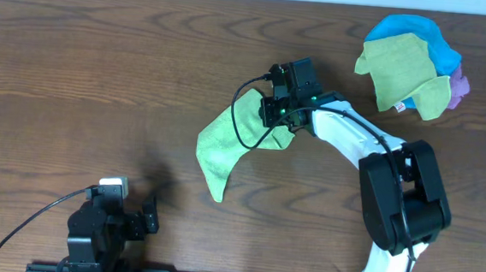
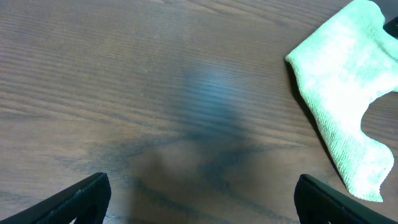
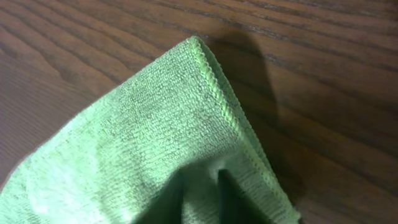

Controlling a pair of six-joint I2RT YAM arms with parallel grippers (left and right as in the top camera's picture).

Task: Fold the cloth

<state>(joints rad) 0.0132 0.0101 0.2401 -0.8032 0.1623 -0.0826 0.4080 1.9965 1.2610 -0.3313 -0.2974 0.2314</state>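
The lime-green cloth (image 1: 229, 144) lay crumpled near the middle of the wooden bench (image 1: 76, 73). The right gripper (image 1: 277, 113) stood over its upper right corner, jaws slightly open over the fabric, which was bunched and raised there. The left gripper (image 2: 199, 199) hung low near the bench's front edge, jaws wide apart, holding nothing.

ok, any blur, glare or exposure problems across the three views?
Overhead: sharp and evenly lit, only soft shadows on the table. Left wrist: the tabletop is soft-focus with a bluish glare patch mid-frame, and the cloth is blown out to pale mint. Right wrist: cloth weave crisp near the corner, bottom edge dark and blurred, hard shadow on the wood beside it.
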